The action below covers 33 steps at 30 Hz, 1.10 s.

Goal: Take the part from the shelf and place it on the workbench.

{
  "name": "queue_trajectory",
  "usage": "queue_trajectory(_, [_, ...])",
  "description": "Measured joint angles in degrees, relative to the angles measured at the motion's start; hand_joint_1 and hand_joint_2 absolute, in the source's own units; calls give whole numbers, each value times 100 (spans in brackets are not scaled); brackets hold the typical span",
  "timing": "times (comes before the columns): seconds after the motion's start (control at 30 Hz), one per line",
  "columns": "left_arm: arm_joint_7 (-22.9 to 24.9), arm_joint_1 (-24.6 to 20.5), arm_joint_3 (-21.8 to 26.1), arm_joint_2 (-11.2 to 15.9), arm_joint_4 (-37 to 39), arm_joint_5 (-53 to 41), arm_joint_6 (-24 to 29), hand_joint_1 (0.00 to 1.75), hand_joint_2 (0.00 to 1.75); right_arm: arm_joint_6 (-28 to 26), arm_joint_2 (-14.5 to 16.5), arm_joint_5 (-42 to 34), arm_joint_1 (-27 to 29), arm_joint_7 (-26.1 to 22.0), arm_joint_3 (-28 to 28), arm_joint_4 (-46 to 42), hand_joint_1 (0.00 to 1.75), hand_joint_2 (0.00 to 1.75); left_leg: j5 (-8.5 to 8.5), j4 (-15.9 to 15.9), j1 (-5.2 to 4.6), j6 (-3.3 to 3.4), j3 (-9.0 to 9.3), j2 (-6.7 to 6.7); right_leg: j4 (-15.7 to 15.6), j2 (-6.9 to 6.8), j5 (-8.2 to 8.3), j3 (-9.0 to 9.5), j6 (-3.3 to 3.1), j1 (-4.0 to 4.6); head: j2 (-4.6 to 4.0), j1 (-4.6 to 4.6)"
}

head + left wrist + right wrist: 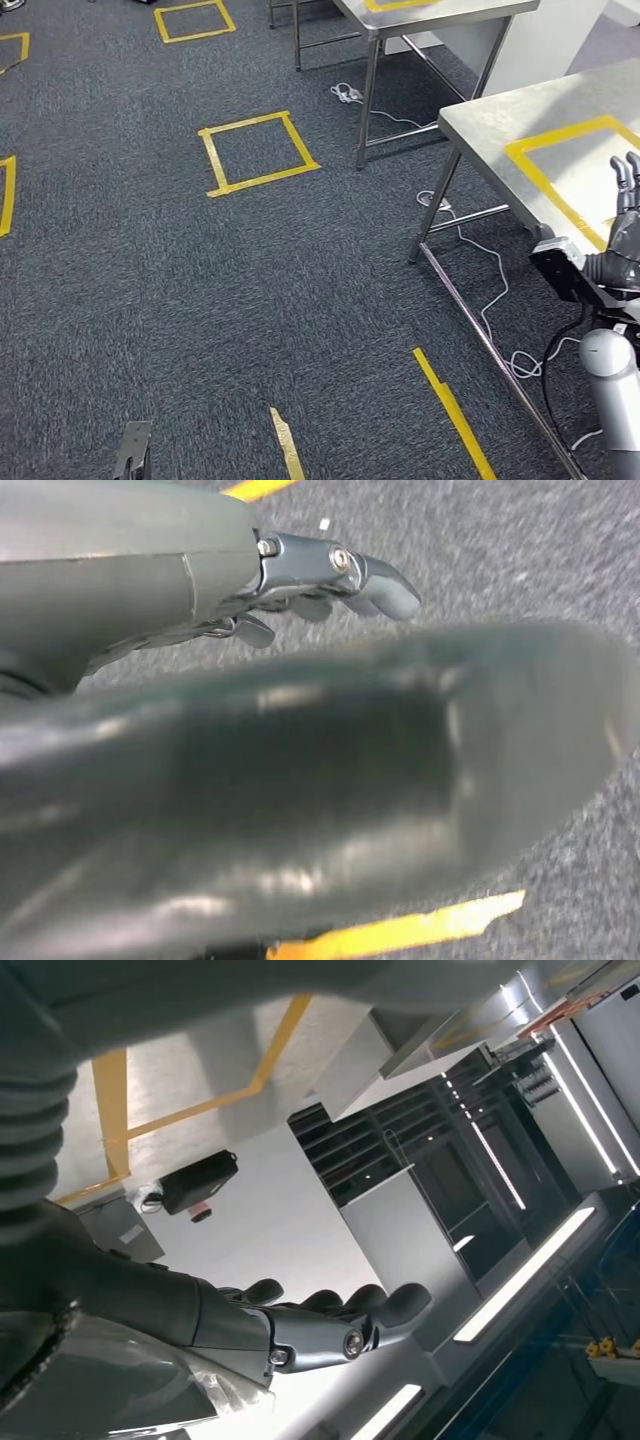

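Observation:
My right hand (625, 215) is raised at the near edge of the steel workbench (490, 120), fingers straight and pointing up, over the yellow tape rectangle (555, 165). In the right wrist view its fingers (340, 1315) are stretched out with nothing between them. A small black object (200, 1180) with a pale label lies on the bench beside the tape; I cannot tell whether it is the part. My left hand (133, 452) hangs low over the carpet. Its fingers (332, 575) are extended and hold nothing.
Dark carpet carries yellow tape squares (256, 150) and strips (453, 412). A second steel table (423, 20) stands behind the workbench. White cables (490, 290) trail on the floor under the bench, beside its legs (434, 205).

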Motion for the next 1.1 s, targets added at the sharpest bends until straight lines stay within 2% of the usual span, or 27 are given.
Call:
queue_trajectory(0.07, [-35,4,-3,6,0,-15,-25,0,0,15,-5,-39,28,-2,-16,-2,0,0,-7,1,-8,25,-2,-2,770,6,-323,-374,24,1,0,9])
queue_trajectory(0.1, [-60,10,-6,5,0,-23,-60,0,0,23,-6,-54,53,-6,-20,-2,0,0,-10,2,-12,29,-2,-5,1044,7,-391,-521,32,1,0,8])
queue_trajectory(0.13, [-88,15,-9,5,0,-29,-113,0,0,32,-7,-68,75,-15,-24,-2,0,0,-12,5,-13,31,-1,-8,1119,7,-351,-578,38,0,0,9])
queue_trajectory(0.17, [-115,16,-14,5,0,-28,-166,0,0,39,-11,-77,89,-30,-32,-3,0,0,-15,10,-13,29,3,-13,959,7,-203,-518,39,-2,0,8])
queue_trajectory(0.23, [-155,12,-26,7,0,-20,-242,0,0,49,-27,-93,92,-63,-59,-10,0,0,-29,26,-15,8,9,-25,197,11,188,-161,39,-12,0,8])
queue_trajectory(0.27, [-167,9,-31,9,0,-17,-256,0,0,53,-35,-101,91,-75,-72,-18,0,0,-39,45,-26,-11,2,-32,-152,19,306,19,28,-11,0,7])
queue_trajectory(0.3, [-175,9,-34,12,0,-16,-263,0,0,59,-41,-110,97,-81,-84,-26,0,0,-43,58,-35,-36,-8,-37,-374,25,358,136,14,-7,0,6])
queue_trajectory(0.4, [-183,18,-37,21,0,-14,-260,0,0,72,-48,-130,149,-85,-105,-53,0,0,-44,81,-40,-106,-33,-42,-474,27,363,200,-67,7,0,5])
queue_trajectory(0.47, [-184,19,-40,33,0,-15,-243,0,0,72,-51,-139,169,-87,-114,-94,0,0,-180,267,-31,-162,-101,-34,-491,16,380,217,-135,-9,0,-3])
queue_trajectory(0.5, [-184,19,-43,39,0,-15,-233,0,0,71,-51,-148,176,-87,-117,-115,0,0,-332,522,-24,-191,-207,-29,-500,8,386,228,-165,-17,0,-7])
queue_trajectory(0.57, [-185,29,-49,35,0,-9,-220,0,0,70,-53,-167,213,-88,-128,-155,0,0,-686,1280,-8,-226,-544,-21,-497,-1,380,235,-197,-12,0,-13])
queue_trajectory(0.6, [-186,40,-51,34,0,-1,-215,0,0,72,-54,-174,246,-87,-138,-178,0,0,-785,1594,-3,-232,-690,-18,-496,-4,377,238,-201,-10,0,-11])
queue_trajectory(0.63, [-191,53,-52,34,0,10,-211,0,0,75,-56,-182,282,-87,-154,-206,0,0,-783,1736,-1,-230,-759,-16,-495,-4,374,243,-204,-8,0,-13])
queue_trajectory(0.67, [-197,64,-54,37,0,20,-208,0,0,85,-61,-193,322,-85,-174,-245,0,0,-665,1642,-1,-220,-719,-15,-494,-4,369,251,-203,-7,0,-13])
queue_trajectory(0.73, [-210,75,-55,47,0,28,-202,0,0,109,-79,-218,391,-79,-217,-340,0,0,-263,930,-2,-181,-390,-10,-493,-3,351,279,-188,-7,0,-13])
queue_trajectory(0.77, [-214,76,-56,51,0,28,-201,0,0,123,-90,-228,416,-73,-237,-390,0,0,-121,546,-7,-162,-209,-7,-485,-1,337,282,-170,3,0,-13])
queue_trajectory(0.8, [-214,75,-60,54,0,28,-198,0,0,133,-102,-233,437,-68,-251,-429,0,0,-53,282,-12,-146,-89,-3,-479,2,329,275,-148,11,0,-11])
queue_trajectory(0.83, [-215,77,-64,52,0,27,-194,0,0,143,-116,-235,457,-63,-262,-462,0,0,-52,152,-20,-133,-36,-3,-475,3,325,262,-124,18,0,-9])
queue_trajectory(0.9, [-214,87,-73,46,0,23,-186,0,0,160,-142,-236,496,-58,-277,-513,0,0,-66,106,-29,-92,-32,-6,-485,1,327,247,-65,16,0,-6])
queue_trajectory(0.97, [-214,95,-78,38,0,19,-181,0,0,168,-163,-236,522,-58,-304,-555,0,0,-42,64,-19,-28,-19,-6,-370,4,221,177,-12,5,0,0])
queue_trajectory(1.0, [-215,93,-80,35,0,17,-179,0,0,169,-173,-236,530,-57,-323,-571,0,0,-31,45,-10,2,-13,-5,-152,7,84,72,8,2,0,5])
queue_trajectory(1.07, [-215,94,-82,35,0,15,-180,0,0,175,-185,-236,557,-56,-348,-586,0,0,-30,42,-17,38,-15,-5,590,10,-275,-283,30,1,0,13])
queue_trajectory(1.1, [-215,99,-82,31,0,15,-181,0,0,179,-185,-236,579,-55,-351,-588,0,0,-31,43,-25,44,-16,-5,941,10,-396,-456,38,1,0,12])
